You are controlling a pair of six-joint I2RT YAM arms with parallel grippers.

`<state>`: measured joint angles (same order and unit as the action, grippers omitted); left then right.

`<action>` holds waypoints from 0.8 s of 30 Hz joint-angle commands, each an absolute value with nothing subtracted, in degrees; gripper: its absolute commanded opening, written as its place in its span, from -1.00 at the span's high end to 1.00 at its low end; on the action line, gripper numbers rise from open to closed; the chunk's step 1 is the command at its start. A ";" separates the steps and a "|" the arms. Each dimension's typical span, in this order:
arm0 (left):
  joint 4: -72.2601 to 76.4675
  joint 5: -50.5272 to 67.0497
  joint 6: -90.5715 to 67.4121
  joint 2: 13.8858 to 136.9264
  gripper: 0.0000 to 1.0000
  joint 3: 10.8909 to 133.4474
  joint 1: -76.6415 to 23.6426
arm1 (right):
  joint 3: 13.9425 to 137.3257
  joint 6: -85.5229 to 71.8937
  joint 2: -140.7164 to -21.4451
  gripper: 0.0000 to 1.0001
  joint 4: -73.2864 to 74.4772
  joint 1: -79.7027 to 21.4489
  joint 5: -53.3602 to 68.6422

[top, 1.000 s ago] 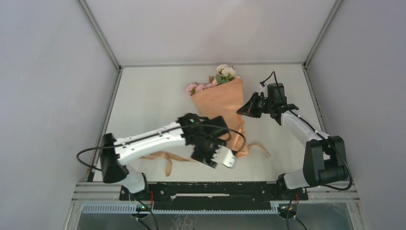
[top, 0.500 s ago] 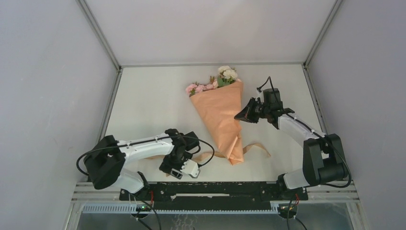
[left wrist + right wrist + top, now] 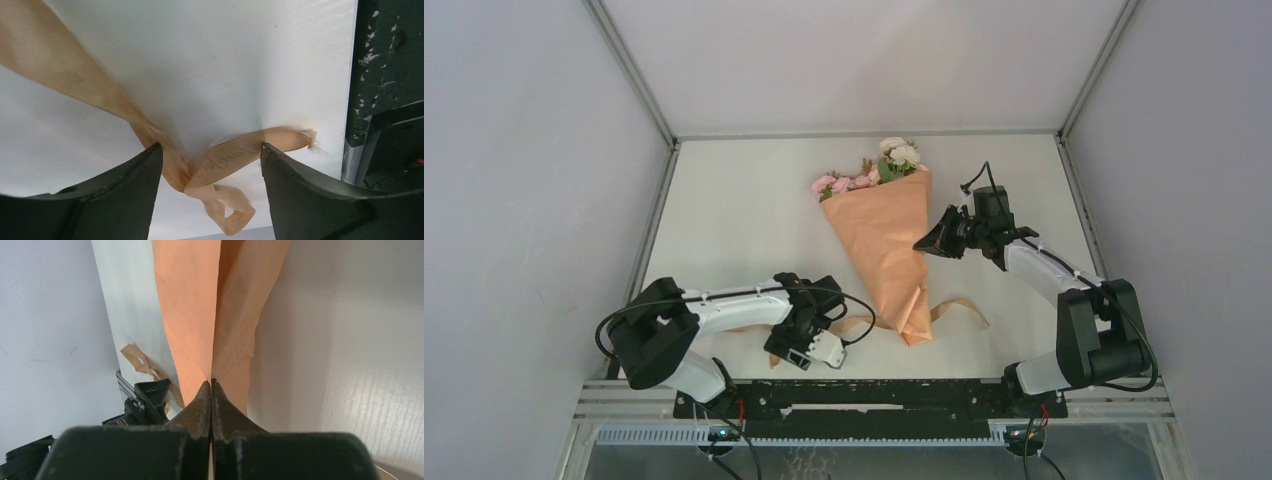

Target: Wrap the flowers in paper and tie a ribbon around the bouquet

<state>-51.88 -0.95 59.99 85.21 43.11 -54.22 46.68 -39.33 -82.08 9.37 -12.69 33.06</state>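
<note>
The bouquet lies on the white table as a cone of orange paper (image 3: 886, 235) with its narrow end toward me. The flowers (image 3: 894, 156), pink and cream with green leaves, show at its far wide end. The tan ribbon (image 3: 964, 306) passes under the narrow end and trails left. Its twisted, frayed end (image 3: 235, 155) lies between the fingers of my open left gripper (image 3: 812, 352) (image 3: 211, 146), which touches nothing. My right gripper (image 3: 920, 243) (image 3: 211, 383) is shut, its tips against the cone's right side where the paper (image 3: 190, 305) folds over.
The black base rail (image 3: 874, 395) (image 3: 385, 100) runs along the near table edge, just nearer to me than the ribbon's end. A black cable (image 3: 856, 306) loops from the left wrist toward the cone. Grey walls close in the left, right and back.
My left arm has drawn back from over the cone's narrow end to the near left and settled over the ribbon's end. The right gripper shifted slightly nearer along the cone's edge.
</note>
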 commanded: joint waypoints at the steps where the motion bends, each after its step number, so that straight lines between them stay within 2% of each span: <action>1: -54.34 0.58 60.95 85.90 -0.55 43.27 -53.79 | 46.93 -39.45 -79.49 1.00 7.47 -13.03 33.22; 5: -64.21 6.09 57.47 83.56 -0.54 50.14 -54.17 | 46.58 -39.06 -79.45 1.00 7.73 -12.72 33.54; 10: -64.87 18.79 33.74 80.34 -0.47 58.17 -48.14 | 45.44 -39.11 -78.49 1.00 7.73 -12.63 33.22; 11: -64.14 20.82 29.82 78.56 -0.39 58.39 -46.02 | 45.36 -39.05 -78.41 1.00 7.80 -12.55 33.02; 13: -59.19 15.38 17.36 73.30 -0.12 58.46 -42.13 | 45.35 -39.11 -78.77 1.00 7.71 -12.37 33.15; 14: -57.11 16.82 13.84 69.71 -0.08 57.47 -39.42 | 45.35 -39.41 -79.06 1.00 7.42 -12.27 33.33; 19: -52.95 14.41 2.61 65.30 -0.27 55.78 -28.62 | 45.35 -40.09 -79.63 1.00 7.19 -12.80 32.03; 21: -52.96 8.19 -6.19 65.87 -0.34 56.33 -25.64 | 45.35 -40.08 -79.71 1.00 7.45 -13.07 31.30; 24: -52.25 11.31 -16.90 65.66 -0.26 52.09 -20.40 | 45.35 -40.36 -79.69 1.00 7.84 -13.38 30.52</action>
<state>-54.50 12.16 2.00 65.43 55.55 -25.32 45.15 -39.38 -80.90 9.61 -12.73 31.83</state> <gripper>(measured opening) 0.653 0.006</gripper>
